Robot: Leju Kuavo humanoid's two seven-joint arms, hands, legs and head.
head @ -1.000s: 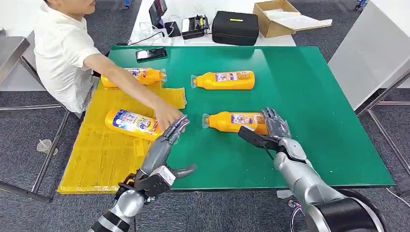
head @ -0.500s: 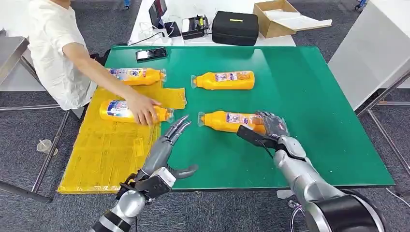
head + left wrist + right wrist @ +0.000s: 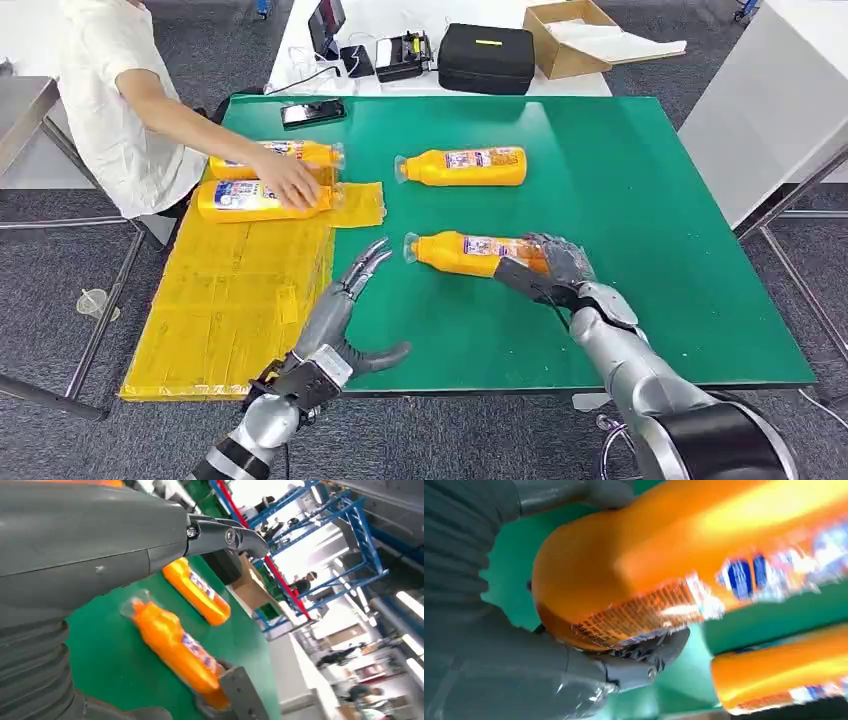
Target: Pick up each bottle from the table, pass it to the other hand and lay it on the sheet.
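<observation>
The base of the near orange bottle [image 3: 470, 252] is gripped by the right hand [image 3: 560, 265]; the bottle lies on its side on the green table [image 3: 650, 230], and its base is hidden by the dark fingers [image 3: 644, 657], which are curled around it. The left hand [image 3: 345, 300] is held spread with nothing in it, beside the yellow sheet [image 3: 230, 300]. A second bottle [image 3: 462, 166] lies farther back on the table. Two more bottles [image 3: 255, 198] are seen at the sheet's far end, one partly covered by a person's hand [image 3: 290, 186]. The labels are too blurred to be read.
</observation>
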